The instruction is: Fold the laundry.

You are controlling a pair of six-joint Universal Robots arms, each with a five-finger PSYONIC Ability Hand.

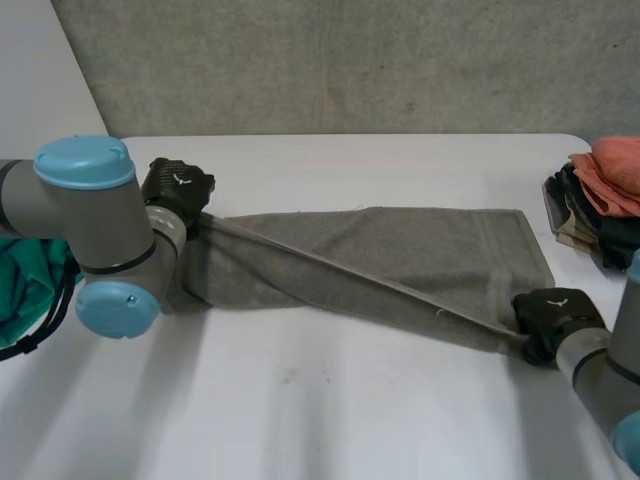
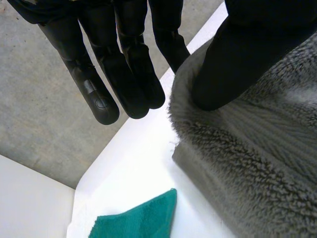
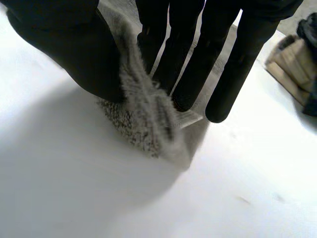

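A long grey towel (image 1: 400,250) lies across the white table (image 1: 330,400), pulled into a taut diagonal ridge between my two hands. My left hand (image 1: 178,188) is at the towel's far left end. In the left wrist view its thumb (image 2: 233,59) presses the fluffy towel (image 2: 257,163) edge against the straight fingers (image 2: 124,74), a pinch. My right hand (image 1: 553,310) is at the near right corner. In the right wrist view a bunch of towel (image 3: 148,124) is pinched between thumb (image 3: 74,49) and fingers (image 3: 198,59), just above the table.
A green cloth (image 1: 25,285) lies on the table's left side, below my left hand (image 2: 138,220). A pile of folded clothes (image 1: 600,200), orange on top, sits at the right edge beside my right hand (image 3: 297,64). A concrete wall runs behind the table.
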